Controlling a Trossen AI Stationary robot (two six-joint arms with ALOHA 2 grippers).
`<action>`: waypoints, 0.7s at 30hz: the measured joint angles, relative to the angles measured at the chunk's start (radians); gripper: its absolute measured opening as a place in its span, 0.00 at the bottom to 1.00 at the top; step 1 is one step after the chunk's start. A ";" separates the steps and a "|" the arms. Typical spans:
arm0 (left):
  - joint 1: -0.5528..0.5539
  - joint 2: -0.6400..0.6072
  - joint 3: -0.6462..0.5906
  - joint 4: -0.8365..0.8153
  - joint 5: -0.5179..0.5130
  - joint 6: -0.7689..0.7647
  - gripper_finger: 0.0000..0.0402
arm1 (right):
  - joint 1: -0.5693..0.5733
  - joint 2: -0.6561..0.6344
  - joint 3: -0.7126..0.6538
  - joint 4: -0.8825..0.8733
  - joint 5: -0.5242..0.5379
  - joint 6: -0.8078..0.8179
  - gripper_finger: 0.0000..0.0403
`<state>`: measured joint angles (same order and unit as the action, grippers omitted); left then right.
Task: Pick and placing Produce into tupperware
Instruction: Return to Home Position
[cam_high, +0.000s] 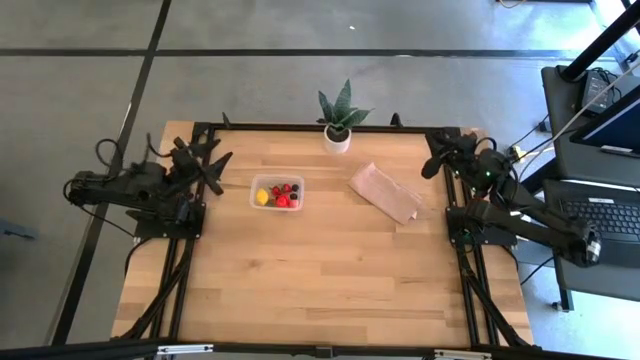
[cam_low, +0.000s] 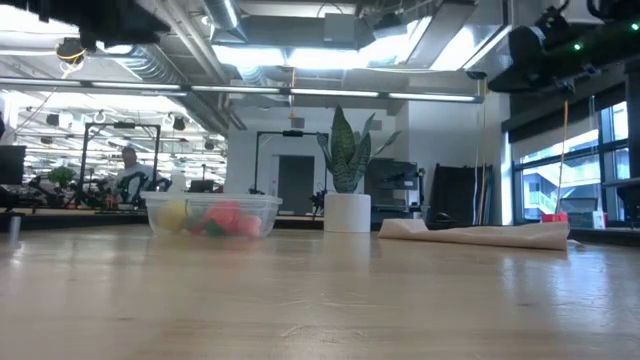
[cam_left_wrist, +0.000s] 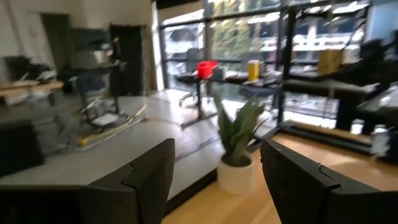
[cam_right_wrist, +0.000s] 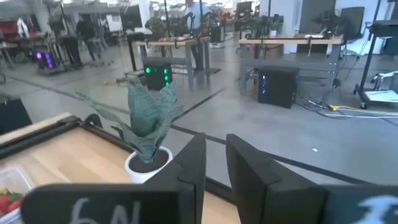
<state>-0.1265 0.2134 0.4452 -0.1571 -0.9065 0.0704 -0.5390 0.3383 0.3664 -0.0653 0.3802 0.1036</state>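
Observation:
The clear tupperware (cam_high: 277, 192) stands on its base on the table, left of the middle, and also shows in the low view (cam_low: 212, 214) and at the edge of the right wrist view (cam_right_wrist: 13, 179). The produce lies inside it: a yellow piece (cam_high: 262, 197), red pieces (cam_high: 283, 196) and a dark berry (cam_high: 295, 188). My left gripper (cam_high: 213, 163) hangs raised at the table's left edge, partly open and holding nothing (cam_left_wrist: 214, 180). My right gripper (cam_high: 432, 166) is raised at the right edge, its fingers a narrow gap apart and holding nothing (cam_right_wrist: 216, 162).
A potted green plant (cam_high: 338, 122) stands at the middle of the far edge. A folded pink cloth lies right of the tupperware. Black frame rails (cam_high: 190, 250) run along the left and right sides. The near half of the wooden table (cam_high: 320, 280) is bare.

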 joint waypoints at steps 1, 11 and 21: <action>0.000 0.000 -0.017 -0.001 -0.019 -0.014 0.57 | -0.001 -0.024 -0.019 0.002 0.001 0.008 0.16; 0.000 0.001 -0.158 0.032 0.056 -0.147 0.57 | -0.001 -0.187 -0.123 0.000 0.000 0.031 0.16; 0.089 0.000 -0.230 0.094 0.273 -0.175 0.57 | -0.001 -0.262 -0.125 -0.011 0.002 -0.006 0.16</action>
<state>-0.0379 0.2136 0.2147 -0.0631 -0.6336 -0.1049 -0.5396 0.0767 0.2409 -0.0760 0.3818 0.0973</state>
